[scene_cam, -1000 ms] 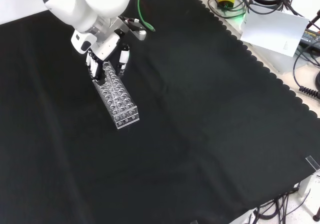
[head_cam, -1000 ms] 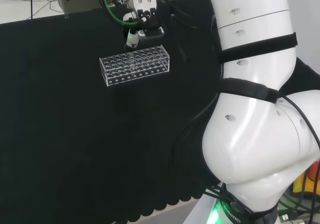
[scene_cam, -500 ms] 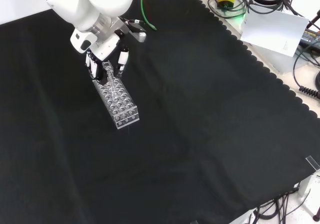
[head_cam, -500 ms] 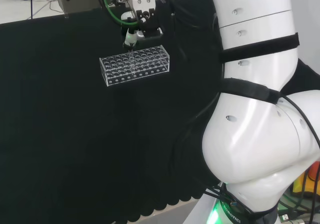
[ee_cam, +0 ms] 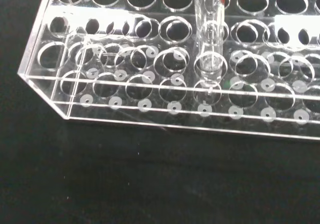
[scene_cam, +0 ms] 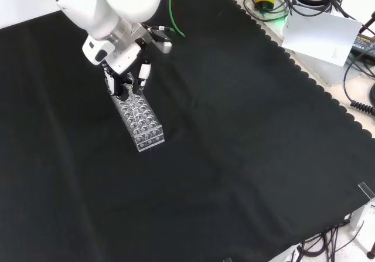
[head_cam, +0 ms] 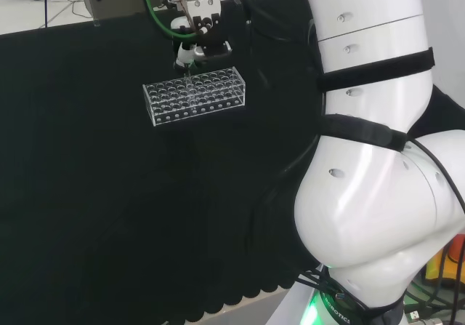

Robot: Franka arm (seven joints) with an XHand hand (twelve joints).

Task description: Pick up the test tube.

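Raised a little, the hand (scene_cam: 126, 77) lifts the test tube (ee_cam: 210, 38) from the clear rack (scene_cam: 140, 121).

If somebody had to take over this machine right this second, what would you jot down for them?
Hand: over the far end of the rack in the front view, fingers curled round the tube.
Tube: upright, its bottom partly out of the rack's holes in the wrist view.
Rack: on the black cloth; other holes look empty.
Done: tube gripped.
Left: lift it fully clear of the rack.
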